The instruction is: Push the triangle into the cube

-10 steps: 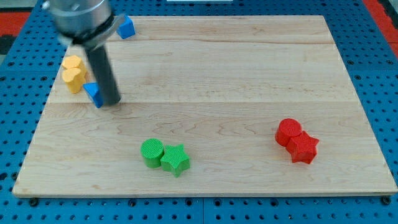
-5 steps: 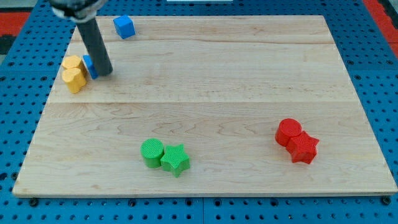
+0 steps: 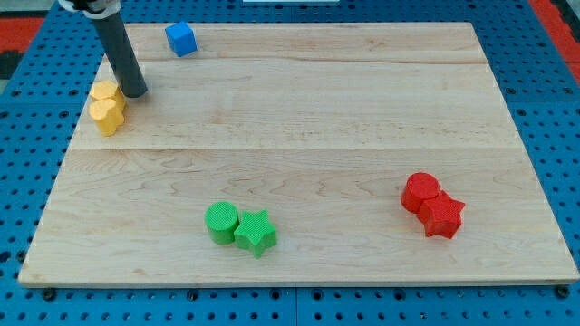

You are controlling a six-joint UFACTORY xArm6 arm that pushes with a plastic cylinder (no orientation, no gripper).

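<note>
The blue cube (image 3: 180, 39) sits near the view's top left on the wooden board (image 3: 326, 136). My dark rod comes down from the top left, and my tip (image 3: 135, 91) rests just right of the two yellow blocks (image 3: 107, 104), below and left of the cube. The blue triangle does not show; it may be hidden behind the rod.
A green cylinder (image 3: 221, 222) and a green star (image 3: 256, 233) touch each other at the view's bottom, left of centre. A red cylinder (image 3: 421, 192) and a red star (image 3: 442, 215) touch at the right. The board lies on a blue pegboard.
My tip has moved up and left, from below the yellow blocks to beside them. The blue triangle went up with it and has dropped out of sight.
</note>
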